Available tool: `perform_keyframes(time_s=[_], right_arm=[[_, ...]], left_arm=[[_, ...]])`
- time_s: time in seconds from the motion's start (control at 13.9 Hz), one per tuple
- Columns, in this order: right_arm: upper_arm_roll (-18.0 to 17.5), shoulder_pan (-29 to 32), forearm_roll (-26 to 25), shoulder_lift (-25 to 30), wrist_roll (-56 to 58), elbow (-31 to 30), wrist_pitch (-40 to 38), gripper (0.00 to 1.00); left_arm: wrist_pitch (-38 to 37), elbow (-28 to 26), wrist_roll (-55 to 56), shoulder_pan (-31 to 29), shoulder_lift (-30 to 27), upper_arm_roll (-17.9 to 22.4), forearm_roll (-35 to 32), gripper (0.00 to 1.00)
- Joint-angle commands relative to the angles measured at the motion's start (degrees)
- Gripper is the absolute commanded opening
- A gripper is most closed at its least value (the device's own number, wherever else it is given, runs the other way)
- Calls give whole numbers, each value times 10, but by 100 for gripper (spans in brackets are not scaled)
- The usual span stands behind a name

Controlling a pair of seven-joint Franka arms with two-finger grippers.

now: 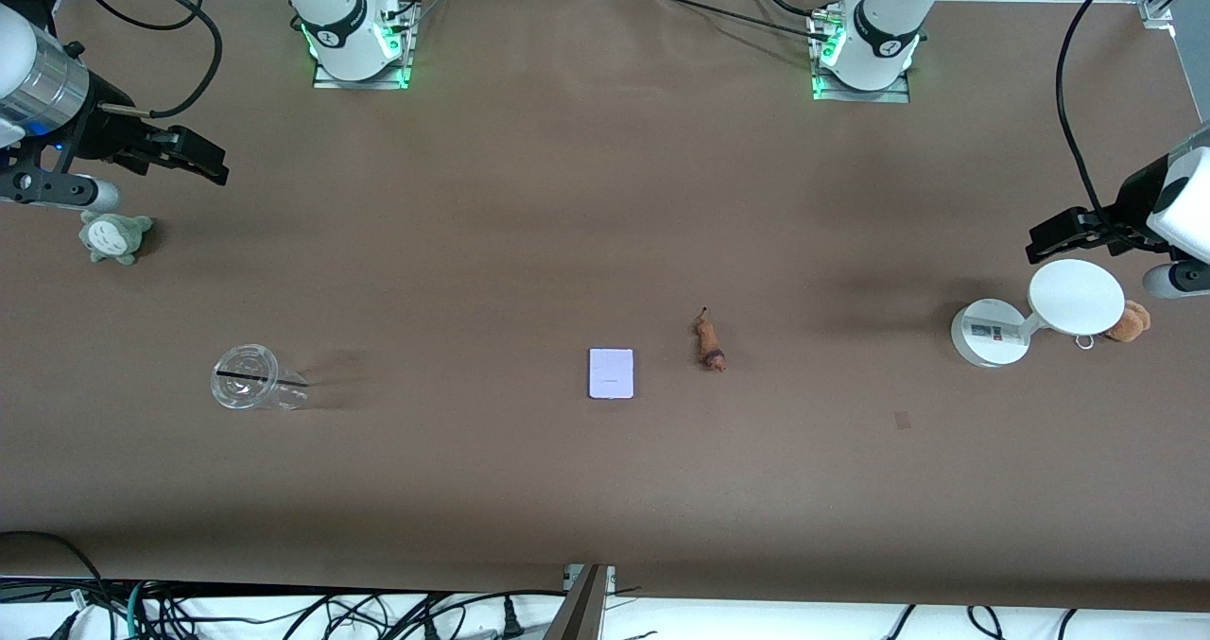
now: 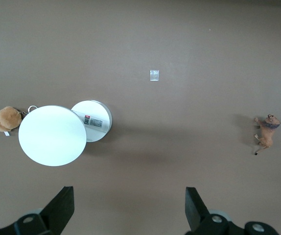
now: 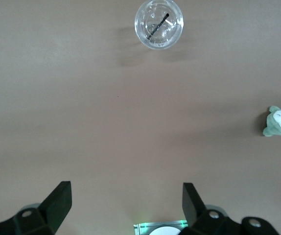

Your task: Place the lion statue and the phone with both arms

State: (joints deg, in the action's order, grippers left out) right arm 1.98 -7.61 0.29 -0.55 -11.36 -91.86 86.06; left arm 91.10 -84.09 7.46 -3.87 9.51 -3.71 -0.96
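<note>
Brown cloth covers the table [image 1: 529, 196] from edge to edge, and both arms hang high at its two ends. The left gripper [image 1: 1059, 235] is up in the air at the left arm's end, over the cloth just beside the white round-headed stand [image 1: 1035, 314]; in the left wrist view its fingers [image 2: 62, 205] stand wide apart with nothing between them. The right gripper [image 1: 194, 160] hangs over the right arm's end, above the cloth close to the grey-green plush [image 1: 113, 236], and its fingers [image 3: 59, 200] are likewise spread and hold nothing.

The lion statue [image 1: 710, 339] lies on its side near the middle of the table, its darker band at the end nearer the front camera. The phone [image 1: 611, 372] lies flat just beside it, toward the right arm's end and slightly nearer the camera; the two are apart, not touching.

Bare cloth surrounds both on all sides. A clear plastic cup [image 1: 253, 389] stands upright well apart toward the right arm's end. A tan plush bear [image 1: 1129, 321] sits against the stand's round head. A small pale patch [image 1: 902, 420] marks the cloth between the lion and the stand
</note>
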Motion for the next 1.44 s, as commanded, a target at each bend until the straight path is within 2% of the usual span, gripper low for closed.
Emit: perform_keyframes(time_s=[0.0, 1.01, 1.36], right_arm=[[-8, 8, -7, -4, 19, 14, 0, 100], [-7, 8, -8, -5, 24, 14, 17, 100], [-8, 8, -6, -5, 24, 14, 20, 100]], left_arm=[[-13, 18, -10, -2, 10, 2, 10, 100], [-27, 31, -10, 8, 20, -3, 9, 100], [-22, 31, 8, 61, 40, -8, 12, 100]])
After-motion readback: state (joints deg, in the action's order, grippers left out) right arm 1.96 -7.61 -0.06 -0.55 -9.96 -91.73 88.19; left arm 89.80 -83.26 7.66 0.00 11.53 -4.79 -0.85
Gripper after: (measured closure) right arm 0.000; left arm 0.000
